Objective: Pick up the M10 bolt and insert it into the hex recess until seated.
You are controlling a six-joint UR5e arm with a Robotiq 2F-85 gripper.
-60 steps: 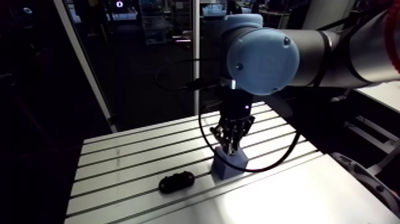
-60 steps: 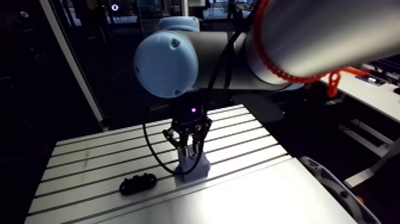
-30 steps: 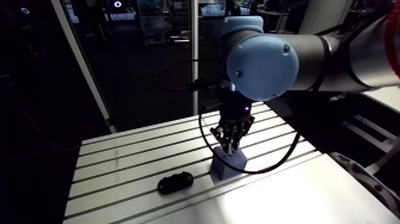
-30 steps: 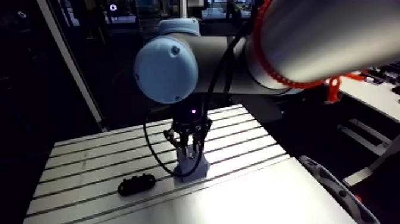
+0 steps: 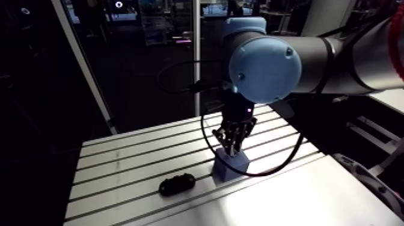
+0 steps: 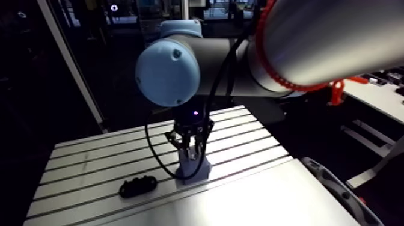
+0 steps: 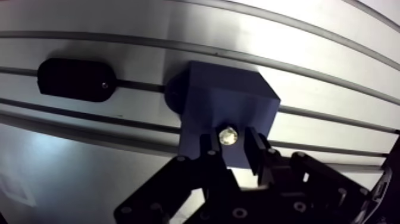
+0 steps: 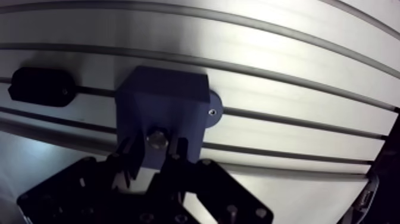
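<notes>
In the wrist view a blue block (image 7: 229,101) stands on the slotted table (image 7: 333,77). The M10 bolt (image 7: 227,136) shows its shiny end between my two fingers, over the block's near part. My gripper (image 7: 230,144) is open around the bolt, a dark finger standing clear on each side. The hex recess is hidden under the bolt and fingers. In the arm view the gripper (image 5: 233,146) points straight down onto the top of the blue block (image 5: 231,167).
A black oblong part (image 7: 76,80) lies in a table slot beside the block, and shows to its left in the arm view (image 5: 177,184). A round blue flange (image 8: 213,107) sticks out from one side of the block. The table's smooth front plate (image 5: 288,198) lies nearer the camera.
The view has shifted slightly with the arm. The gripper, bolt and block keep the same relation as before.
</notes>
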